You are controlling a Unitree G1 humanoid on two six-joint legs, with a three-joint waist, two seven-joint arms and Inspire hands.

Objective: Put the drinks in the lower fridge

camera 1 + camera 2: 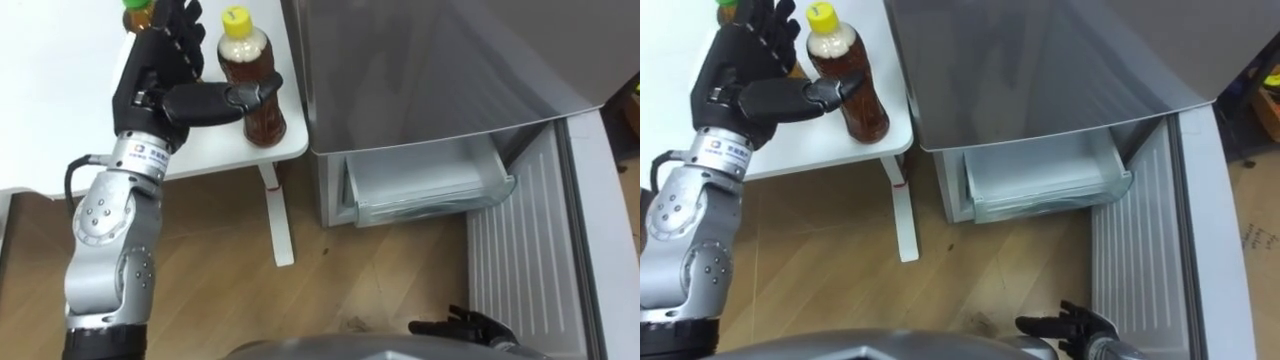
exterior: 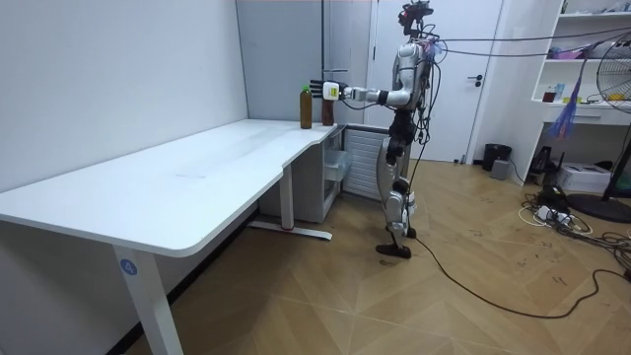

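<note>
A tea bottle with a yellow cap (image 1: 250,85) stands near the corner of the white table (image 1: 215,150). My left hand (image 1: 160,75) is raised just left of it, fingers straight and open, with the thumb reaching across against the bottle's side. A second bottle with a green cap (image 1: 136,14) stands behind the hand, mostly hidden. The grey fridge (image 1: 430,70) is to the right, its lower drawer (image 1: 430,190) pulled out and its lower door (image 1: 525,260) swung open. My right hand (image 1: 465,325) hangs low by the door, fingers relaxed. In the room view I stand at the table's end beside the fridge.
The table's white leg (image 1: 278,215) stands on the wooden floor (image 1: 330,280) to the left of the fridge. The room view shows the long table (image 2: 177,187) running toward the camera, and shelves and a fan (image 2: 611,79) at its right.
</note>
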